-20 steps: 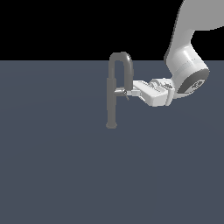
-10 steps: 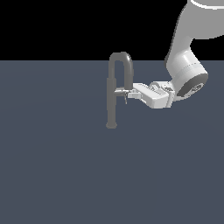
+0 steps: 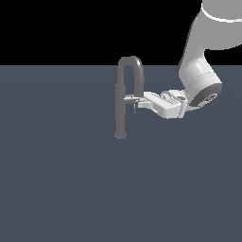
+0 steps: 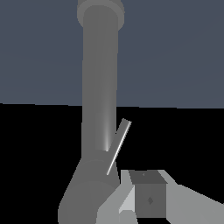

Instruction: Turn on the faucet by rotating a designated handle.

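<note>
Dark slate-blue worktop (image 3: 61, 189) fills the scene beneath a black backdrop, with the grey faucet (image 3: 122, 101) standing upright just above centre. Its small silver handle (image 3: 130, 99) juts from the post toward three o'clock. The white end effector (image 3: 137, 104) reaches it from that side, fingertips at the lever; whether they are apart or clamped, I cannot tell.

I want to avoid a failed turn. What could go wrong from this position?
1. The gripper meets the handle only near its tips, so it may slip off the thin lever.
2. The fingers sit close to the faucet post, so they might bump it.
</note>
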